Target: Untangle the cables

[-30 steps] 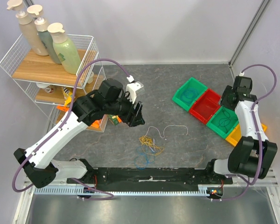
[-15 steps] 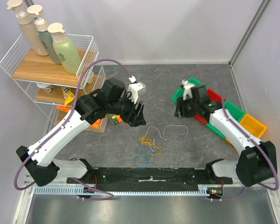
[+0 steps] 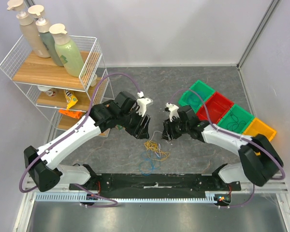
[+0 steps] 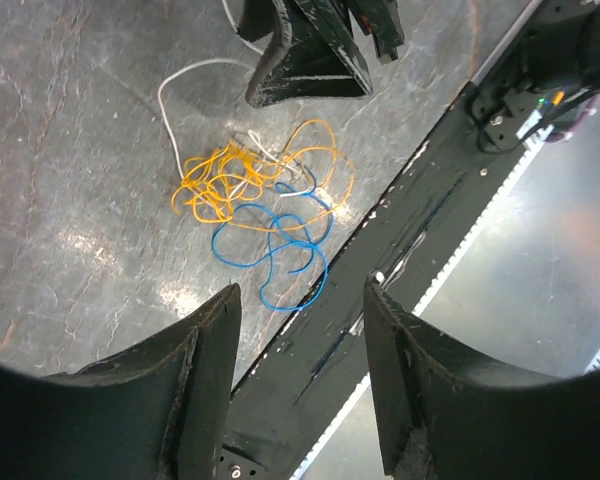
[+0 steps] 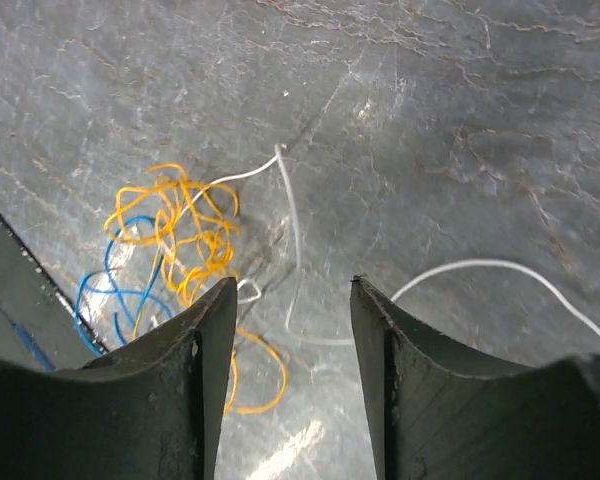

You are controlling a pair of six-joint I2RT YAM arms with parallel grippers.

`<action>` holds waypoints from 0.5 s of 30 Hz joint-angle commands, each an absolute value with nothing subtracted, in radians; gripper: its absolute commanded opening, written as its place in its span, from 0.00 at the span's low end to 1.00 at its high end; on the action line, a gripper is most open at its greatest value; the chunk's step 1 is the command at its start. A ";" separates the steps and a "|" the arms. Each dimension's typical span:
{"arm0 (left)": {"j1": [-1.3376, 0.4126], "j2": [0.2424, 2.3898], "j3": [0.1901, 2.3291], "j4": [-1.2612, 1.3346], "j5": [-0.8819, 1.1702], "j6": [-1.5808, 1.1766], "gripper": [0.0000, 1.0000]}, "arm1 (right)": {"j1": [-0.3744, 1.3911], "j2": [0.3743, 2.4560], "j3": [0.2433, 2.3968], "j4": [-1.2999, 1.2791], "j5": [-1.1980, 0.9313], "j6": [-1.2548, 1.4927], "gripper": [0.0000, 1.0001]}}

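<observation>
Reaching inward over grey table (image 3: 198,82), both arms nearly meet at centre. Left gripper (image 3: 143,128) – jaws parted, nothing held – sits up-left of cables (image 3: 153,152). Right gripper (image 3: 166,134) likewise spread, empty, up-right of them. Cables lie on table near black rail (image 3: 154,182): yellow cable (image 3: 157,149) knotted, blue cable (image 3: 147,163) looped rail-side, white cable (image 5: 292,215) trailing from knot.

The right gripper (image 3: 165,132) has swung from the bins (image 3: 216,107) to the cables (image 3: 156,147), the left gripper (image 3: 144,126) edging closer.
</observation>
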State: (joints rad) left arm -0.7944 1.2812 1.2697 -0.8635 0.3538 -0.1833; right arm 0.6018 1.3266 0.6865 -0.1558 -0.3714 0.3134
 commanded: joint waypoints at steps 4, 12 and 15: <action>-0.810 1.255 1.134 -0.703 0.273 -0.253 0.56 | 0.624 1.439 0.679 0.028 -0.388 0.385 0.22; -0.810 1.419 1.068 -0.604 0.238 -0.276 0.54 | 0.624 1.163 0.644 -0.092 -0.366 0.406 0.00; -0.810 1.503 1.074 -0.591 0.230 -0.272 0.54 | 0.624 1.111 0.643 -0.129 -0.387 0.429 0.00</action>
